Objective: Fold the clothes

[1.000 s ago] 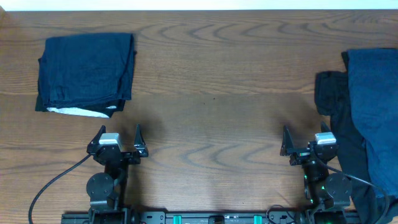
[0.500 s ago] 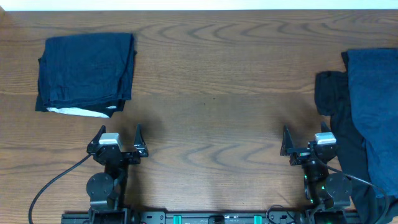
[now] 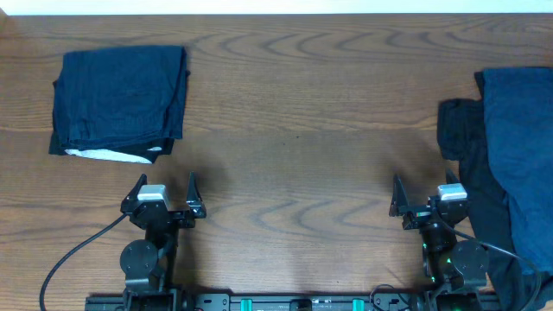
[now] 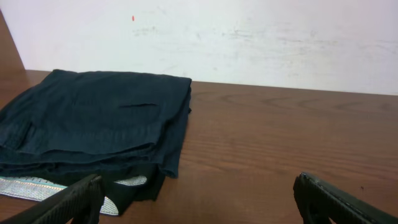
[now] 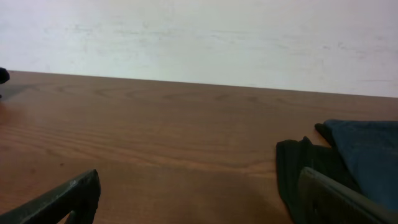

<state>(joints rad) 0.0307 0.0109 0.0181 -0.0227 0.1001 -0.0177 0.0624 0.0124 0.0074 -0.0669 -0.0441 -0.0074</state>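
A folded stack of dark navy clothes (image 3: 119,102) (image 4: 93,118) lies at the table's far left, a pale lining showing at its front edge. An unfolded heap at the right edge holds a navy denim-like garment (image 3: 521,147) (image 5: 370,152) on top of a black one (image 3: 467,164) (image 5: 308,168). My left gripper (image 3: 165,187) (image 4: 199,202) stands open near the front, just short of the folded stack, nothing between its fingers. My right gripper (image 3: 424,188) (image 5: 199,196) is open too, its right finger (image 5: 339,199) close beside the black garment.
The wooden table (image 3: 294,147) stretches between the two piles. A white wall (image 4: 249,37) rises behind the far edge. Black cables (image 3: 73,250) run from the arm bases along the front edge.
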